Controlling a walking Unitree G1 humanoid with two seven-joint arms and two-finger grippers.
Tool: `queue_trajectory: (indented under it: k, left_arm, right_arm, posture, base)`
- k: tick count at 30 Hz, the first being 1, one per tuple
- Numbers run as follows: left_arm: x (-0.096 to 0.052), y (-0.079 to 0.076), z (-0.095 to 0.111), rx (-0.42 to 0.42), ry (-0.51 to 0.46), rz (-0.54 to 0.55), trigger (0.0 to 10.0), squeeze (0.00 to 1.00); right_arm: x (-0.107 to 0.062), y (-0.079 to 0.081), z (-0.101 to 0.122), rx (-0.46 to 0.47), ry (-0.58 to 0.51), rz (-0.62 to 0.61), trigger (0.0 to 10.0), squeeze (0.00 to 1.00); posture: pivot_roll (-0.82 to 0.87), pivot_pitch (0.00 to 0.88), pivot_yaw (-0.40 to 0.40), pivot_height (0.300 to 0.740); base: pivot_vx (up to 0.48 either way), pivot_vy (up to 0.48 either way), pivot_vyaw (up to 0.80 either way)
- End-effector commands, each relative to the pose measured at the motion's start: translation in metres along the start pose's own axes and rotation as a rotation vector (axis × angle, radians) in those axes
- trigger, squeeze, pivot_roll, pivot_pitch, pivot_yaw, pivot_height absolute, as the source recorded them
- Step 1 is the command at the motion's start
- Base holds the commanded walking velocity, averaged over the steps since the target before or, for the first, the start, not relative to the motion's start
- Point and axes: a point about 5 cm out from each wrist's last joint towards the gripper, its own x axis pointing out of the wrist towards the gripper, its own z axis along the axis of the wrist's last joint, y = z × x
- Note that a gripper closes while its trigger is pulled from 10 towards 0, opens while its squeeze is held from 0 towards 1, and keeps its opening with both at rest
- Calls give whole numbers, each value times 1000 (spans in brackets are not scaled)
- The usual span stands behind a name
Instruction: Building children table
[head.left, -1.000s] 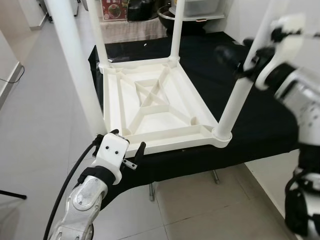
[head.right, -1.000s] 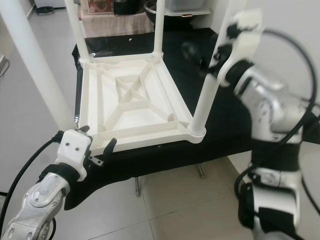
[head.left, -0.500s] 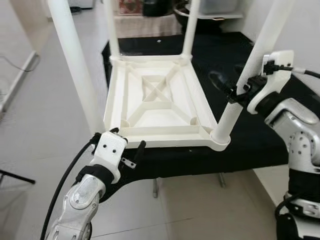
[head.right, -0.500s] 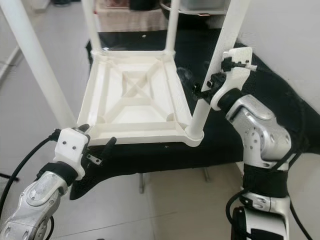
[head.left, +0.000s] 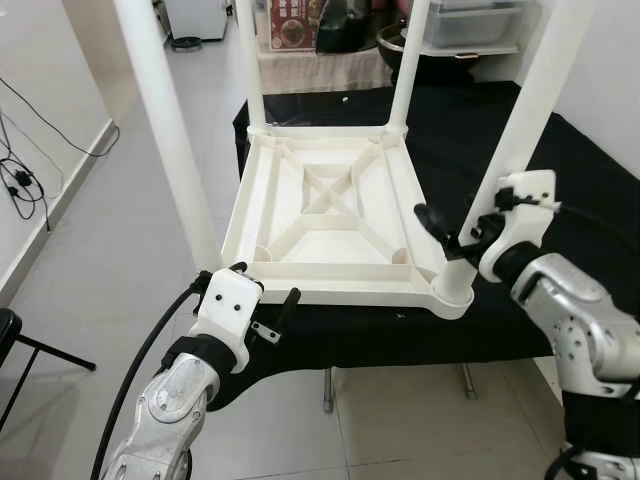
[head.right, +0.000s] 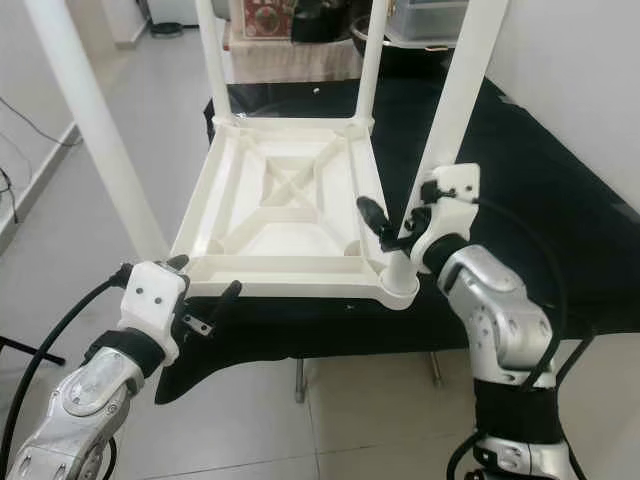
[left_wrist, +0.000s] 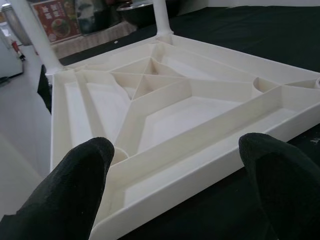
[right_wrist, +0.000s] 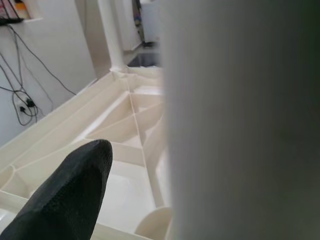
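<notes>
Centrally in the left eye view, the upturned white table top (head.left: 330, 225) is laid on a black-draped bench (head.left: 560, 190); the right gripper (head.left: 458, 232) is spread around the near-right leg (head.left: 505, 170), which should be pressed straight down into its socket; the left gripper (head.left: 262, 300), spread, is held at the lower-left edge.

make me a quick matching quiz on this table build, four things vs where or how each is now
Things:
1. tabletop
2. left tool
3. right tool
4. black cloth

States:
A. open, at the tabletop's near edge
B. around the near right leg, low down
C. upside down, legs pointing up
D. spread under the tabletop

Pairs: 1-C, 2-A, 3-B, 4-D
</notes>
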Motion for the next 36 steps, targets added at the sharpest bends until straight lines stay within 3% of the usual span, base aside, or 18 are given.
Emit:
queue_trajectory:
  k: [1, 23, 30, 36]
  left_arm:
    - [1, -4, -5, -22, 26, -26, 10000, 0]
    - [2, -6, -4, -51, 26, -34, 10000, 0]
    - [4, -6, -6, -52, 36, -15, 10000, 0]
    - [3, -8, -6, -58, 36, -21, 10000, 0]
  right_arm:
    - [0, 6, -10, -2, 37, 12, 10000, 0]
    - [-5, 30, -22, -53, 63, 76, 10000, 0]
    - [-6, 46, -18, -37, 25, 132, 10000, 0]
    - [-6, 56, -18, -23, 30, 191, 10000, 0]
  posture:
    - [-6, 110, -25, 740]
    - [-14, 117, -22, 740]
    - [-18, 120, -20, 740]
    - [-18, 123, -20, 740]
  base:
    - [0, -465, 0]
    - [0, -465, 0]
    - [0, 0, 632]
    - [0, 0, 0]
